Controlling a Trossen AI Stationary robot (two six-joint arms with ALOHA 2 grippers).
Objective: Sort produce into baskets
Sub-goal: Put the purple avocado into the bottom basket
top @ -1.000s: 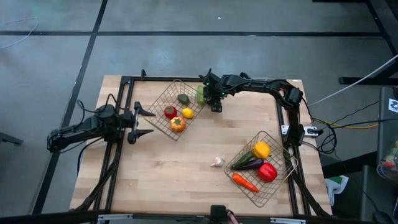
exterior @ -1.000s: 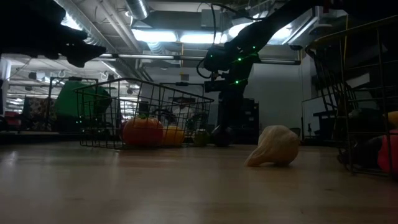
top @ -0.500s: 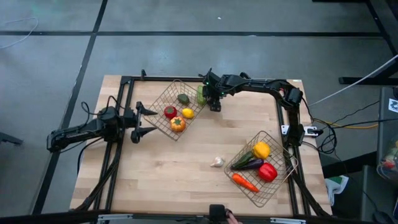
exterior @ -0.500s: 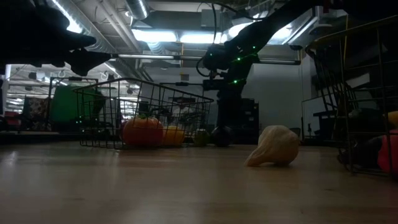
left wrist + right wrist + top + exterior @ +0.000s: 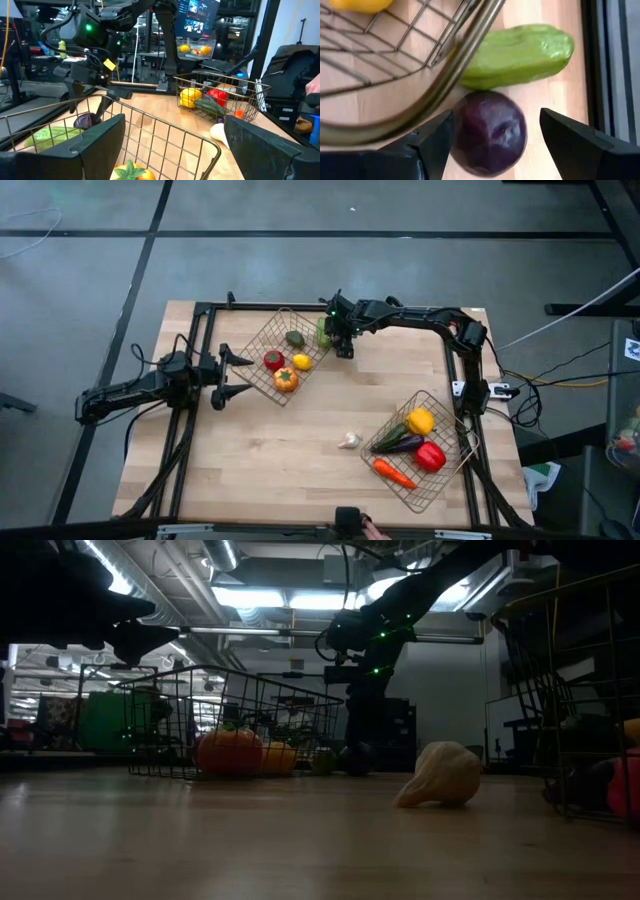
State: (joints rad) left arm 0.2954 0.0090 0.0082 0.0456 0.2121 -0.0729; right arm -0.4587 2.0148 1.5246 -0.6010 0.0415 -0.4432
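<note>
Purple, round and glossy, the onion [image 5: 490, 131] lies on the wood just outside the far wire-mesh basket [image 5: 262, 340], touching a green cucumber [image 5: 520, 54], between the right gripper's [image 5: 492, 137] wide-open, empty fingers [image 5: 577, 145]. Both, and the pale garlic [image 5: 348, 441] away from that basket, look unsorted. Most produce is already in the baskets. The left gripper [image 5: 232, 375] waits open beside that basket.

You get one overhead view, one level with the table [image 5: 300, 460], two wrist close-ups; all share the far basket [image 5: 285, 352].
</note>
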